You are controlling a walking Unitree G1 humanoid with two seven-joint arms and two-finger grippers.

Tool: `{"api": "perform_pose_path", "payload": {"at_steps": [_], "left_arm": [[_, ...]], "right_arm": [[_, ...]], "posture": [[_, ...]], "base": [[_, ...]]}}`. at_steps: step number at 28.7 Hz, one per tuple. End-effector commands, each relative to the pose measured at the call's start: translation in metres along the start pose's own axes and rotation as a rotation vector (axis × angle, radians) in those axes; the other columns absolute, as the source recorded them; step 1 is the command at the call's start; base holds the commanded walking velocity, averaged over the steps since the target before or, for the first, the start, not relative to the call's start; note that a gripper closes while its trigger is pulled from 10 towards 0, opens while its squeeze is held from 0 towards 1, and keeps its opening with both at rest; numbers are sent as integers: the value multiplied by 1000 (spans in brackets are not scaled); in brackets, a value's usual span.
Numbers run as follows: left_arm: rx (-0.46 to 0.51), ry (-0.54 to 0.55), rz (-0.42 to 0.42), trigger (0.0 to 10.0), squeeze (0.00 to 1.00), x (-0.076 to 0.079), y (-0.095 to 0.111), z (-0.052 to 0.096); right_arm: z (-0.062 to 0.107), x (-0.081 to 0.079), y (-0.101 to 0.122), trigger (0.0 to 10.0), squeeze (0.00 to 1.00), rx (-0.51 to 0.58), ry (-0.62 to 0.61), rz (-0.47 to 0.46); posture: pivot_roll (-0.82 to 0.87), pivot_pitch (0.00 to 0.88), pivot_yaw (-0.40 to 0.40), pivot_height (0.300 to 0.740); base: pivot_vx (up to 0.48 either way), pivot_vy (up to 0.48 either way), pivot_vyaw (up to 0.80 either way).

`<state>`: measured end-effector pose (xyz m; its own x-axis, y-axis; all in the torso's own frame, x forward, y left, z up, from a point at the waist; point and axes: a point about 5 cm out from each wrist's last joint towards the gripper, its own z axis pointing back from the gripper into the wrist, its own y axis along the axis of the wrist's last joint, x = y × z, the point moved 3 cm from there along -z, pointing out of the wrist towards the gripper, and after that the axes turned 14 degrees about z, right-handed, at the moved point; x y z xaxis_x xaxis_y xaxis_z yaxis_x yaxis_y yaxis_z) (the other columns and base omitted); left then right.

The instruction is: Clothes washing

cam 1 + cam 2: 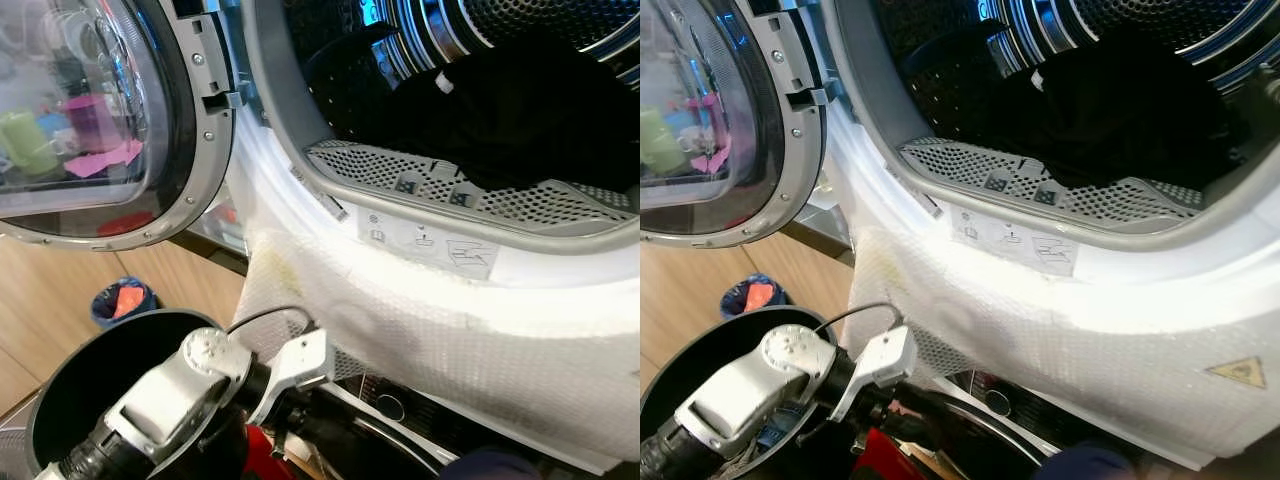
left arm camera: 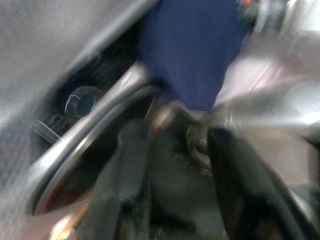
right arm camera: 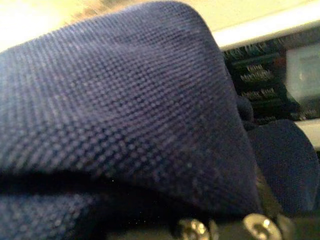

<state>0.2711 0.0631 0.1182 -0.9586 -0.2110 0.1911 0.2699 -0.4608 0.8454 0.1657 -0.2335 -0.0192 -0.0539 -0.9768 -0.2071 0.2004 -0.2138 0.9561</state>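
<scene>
Reaching low at the picture's bottom left, the silver left arm [image 1: 190, 385] sits over a round black bucket [image 1: 75, 385], wrist pointing down toward the machine's lower front. Left gripper [image 2: 175, 165] in its blurred wrist view: two long black fingers [image 2: 122, 175] spread apart, nothing between them, aimed at a curved chrome ring [image 2: 75, 150] with a dark blue knit garment [image 2: 192, 50] hanging just beyond. Same blue cloth peeks at the bottom edge of the head views [image 1: 1085, 462]. Right wrist view is close on that blue knit fabric [image 3: 125, 110], draped right over the camera, screws at the bottom edge; right gripper's fingers hidden, cannot tell spread or closed. Red item [image 1: 880, 455] just beside the left wrist, low down. Above, white washing machine front covered in bubble wrap [image 1: 480, 340], yellow warning triangle sticker [image 1: 1238, 372] on its right. Farther in, the perforated grey drum rim [image 1: 480, 195] and a black clothing pile [image 1: 500, 110] lying inside the drum. Round glass door [image 1: 100, 110] swung open to the left. Small blue bin with orange contents [image 1: 122, 298] on the wooden floor beyond.
</scene>
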Motion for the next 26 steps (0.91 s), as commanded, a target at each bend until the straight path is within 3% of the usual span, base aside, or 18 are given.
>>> {"api": "perform_pose_path", "payload": {"at_steps": [1, 2, 3, 4, 6, 8, 9, 10, 11, 12, 15, 18, 19, 20, 22, 24, 25, 26], "left_arm": [[91, 185, 45, 10000, 1000, -21, 8, 9], [91, 185, 45, 10000, 1000, -21, 8, 9], [142, 262, 101, 10000, 1000, -29, 10, 13], [263, 417, 102, 10000, 1000, -40, 18, 25], [287, 450, 87, 10000, 1000, -41, 19, 28], [359, 609, 88, 10000, 1000, -46, 15, 44], [385, 727, 87, 10000, 0, -51, 9, 56], [400, 806, 85, 10000, 0, -54, 5, 65], [400, 806, 85, 10000, 0, -54, 5, 65], [404, 949, 106, 10000, 0, -66, -14, 78], [392, 1058, 139, 10000, 0, -78, -28, 84], [386, 1098, 179, 10000, 0, -84, -35, 83], [371, 1104, 159, 10000, 0, -86, -36, 80], [371, 1104, 159, 10000, 0, -86, -36, 80], [342, 1118, 110, 10000, 0, -89, -38, 74], [337, 1126, 90, 10000, 0, -89, -38, 72], [348, 1142, 104, 10000, 0, -90, -40, 71], [348, 1142, 104, 10000, 0, -90, -40, 71]], "right_arm": [[-2, -19, 13, 0, 0, 57, 108, -13], [-2, -19, 13, 0, 0, 57, 108, -13], [-1, -25, 18, 0, 0, 72, 150, -19], [4, -39, 25, 0, 0, 91, 230, -25], [6, -41, 26, 0, 0, 94, 245, -26], [14, -59, 29, 0, 0, 89, 340, -25], [19, -71, 31, 0, 0, 71, 409, -11], [23, -80, 31, 0, 0, 59, 455, -1], [23, -80, 31, 0, 0, 59, 455, -1], [30, -101, 55, 0, 0, 121, 564, -2], [38, -117, 91, 0, 0, 230, 645, -9], [46, -125, 127, 0, 0, 354, 705, 15], [51, -130, 145, 0, 0, 411, 746, 30], [51, -130, 145, 0, 0, 411, 746, 30], [64, -143, 177, 0, 0, 519, 846, 58], [69, -148, 186, 0, 0, 549, 879, 66], [74, -157, 214, 0, 0, 667, 940, 73], [74, -157, 214, 0, 0, 667, 940, 73]], "posture": [[133, 29, 102, 740], [133, 29, 102, 740], [133, 29, 102, 740], [138, 23, 101, 740], [138, 23, 101, 740], [151, 24, 89, 740], [160, 30, 82, 740], [160, 30, 82, 740], [160, 30, 82, 740], [162, 40, 71, 740], [151, 43, 70, 740], [142, 44, 71, 740], [132, 40, 69, 740], [132, 40, 69, 740], [123, 41, 66, 740], [123, 41, 66, 740], [117, 29, 48, 740], [117, 29, 48, 740]], "base": [[0, 0, 0], [0, 0, 0], [0, 0, 0], [0, 0, 0], [0, 0, 0], [0, 0, 0], [0, 0, 0], [0, 0, 0], [0, 0, 0], [0, 0, 0], [0, 0, 0], [0, 0, 0], [0, 0, 0], [0, 0, 0], [0, 0, 0], [0, 0, 0], [0, 0, 0], [0, 0, 0]]}}
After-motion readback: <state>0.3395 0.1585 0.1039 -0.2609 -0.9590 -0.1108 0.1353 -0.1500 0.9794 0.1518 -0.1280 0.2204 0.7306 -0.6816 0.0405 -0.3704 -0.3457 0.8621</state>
